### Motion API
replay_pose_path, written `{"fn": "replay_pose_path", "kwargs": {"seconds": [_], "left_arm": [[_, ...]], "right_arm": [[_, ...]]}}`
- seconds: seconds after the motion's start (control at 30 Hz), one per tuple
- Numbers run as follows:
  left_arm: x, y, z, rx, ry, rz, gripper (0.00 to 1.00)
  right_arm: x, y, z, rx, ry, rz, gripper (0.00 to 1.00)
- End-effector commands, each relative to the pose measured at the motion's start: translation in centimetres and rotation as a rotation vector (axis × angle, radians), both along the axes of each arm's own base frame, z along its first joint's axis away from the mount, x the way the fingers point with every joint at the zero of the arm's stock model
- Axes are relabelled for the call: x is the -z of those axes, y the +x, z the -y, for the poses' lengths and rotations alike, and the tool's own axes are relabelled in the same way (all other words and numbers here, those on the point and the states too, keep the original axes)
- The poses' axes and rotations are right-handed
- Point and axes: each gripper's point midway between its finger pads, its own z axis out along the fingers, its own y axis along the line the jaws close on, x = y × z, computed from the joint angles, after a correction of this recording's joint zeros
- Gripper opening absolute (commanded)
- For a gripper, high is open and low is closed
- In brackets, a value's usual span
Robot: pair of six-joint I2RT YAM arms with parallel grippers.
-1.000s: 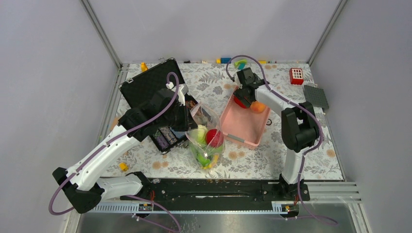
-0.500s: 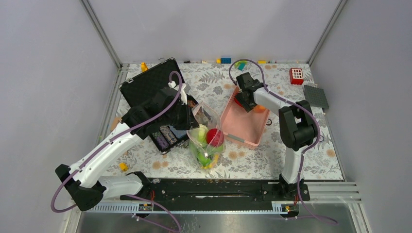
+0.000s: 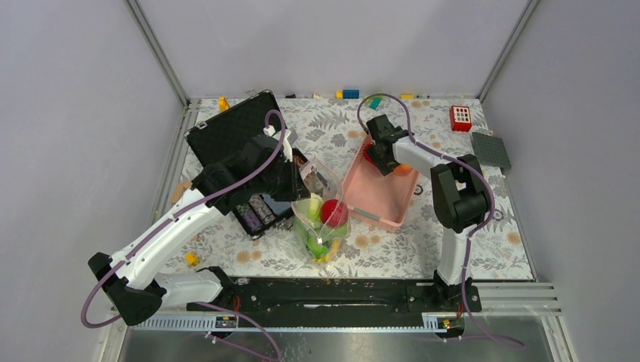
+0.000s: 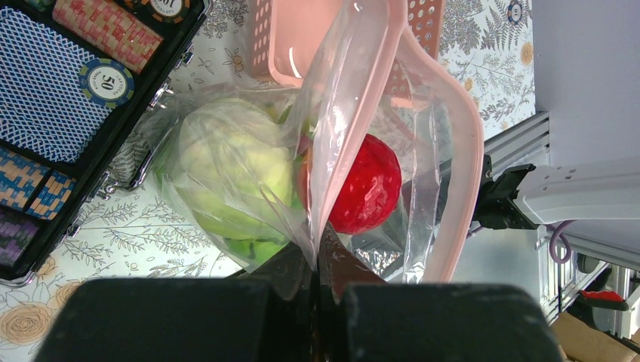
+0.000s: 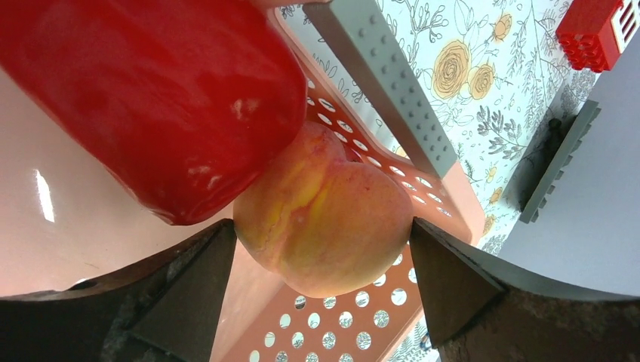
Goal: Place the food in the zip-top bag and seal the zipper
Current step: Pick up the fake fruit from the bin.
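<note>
Left gripper (image 4: 315, 265) pinches the bag (image 4: 226, 166) edge; right gripper (image 5: 323, 230) stands open astride the orange fruit (image 5: 336, 207) in the basket (image 5: 332, 323).

Lit brightly, evenly from overhead; faint soft shadows beside the basket (image 3: 380, 197). Glints on the bag (image 4: 340, 105) beside it; blurs close up inside it.

1 zip-top bag (image 3: 317, 185) holds 1 pale green cabbage (image 4: 234, 162), 1 red apple (image 4: 366, 188) and 1 yellow banana (image 3: 328, 255); the green fruits (image 3: 311, 243) beneath are too bunched to count. 1 pink basket (image 3: 381, 200) holds 2 pieces: 1 orange fruit (image 5: 332, 226) and 1 red fruit (image 5: 143, 90). Elsewhere lie 1 black case (image 3: 226, 130), 1 red brick (image 3: 460, 118) and 1 grey plate (image 3: 490, 149).
</note>
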Motion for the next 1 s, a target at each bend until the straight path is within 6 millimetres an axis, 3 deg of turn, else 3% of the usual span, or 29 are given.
{"fn": "replay_pose_path", "kwargs": {"seconds": [0.0,0.17,0.3,0.53,0.8,0.97], "left_arm": [[-2.5,0.6,0.6,0.01,-0.058,0.074,0.0],[-2.5,0.6,0.7,0.016,-0.061,0.073,0.0],[-2.7,0.6,0.6,0.012,-0.064,0.078,0.0],[-2.9,0.6,0.6,0.011,-0.073,0.086,0.0],[-3.1,0.7,0.8,0.016,-0.077,0.087,0.0],[-3.5,0.8,1.0,0.018,-0.087,0.094,0.0]], "right_arm": [[0.4,-0.7,0.3,0.032,0.013,-0.026,0.86],[-0.8,-0.7,-0.1,0.042,0.049,0.005,0.72],[-3.1,-0.6,-0.3,0.055,0.09,0.071,0.58],[-8.3,-1.3,-0.8,0.076,0.205,0.201,0.54],[-17.2,-4.3,-3.9,-0.032,0.541,0.398,0.53],[-22.4,-7.7,-7.3,-0.206,0.798,0.466,0.49]]}}
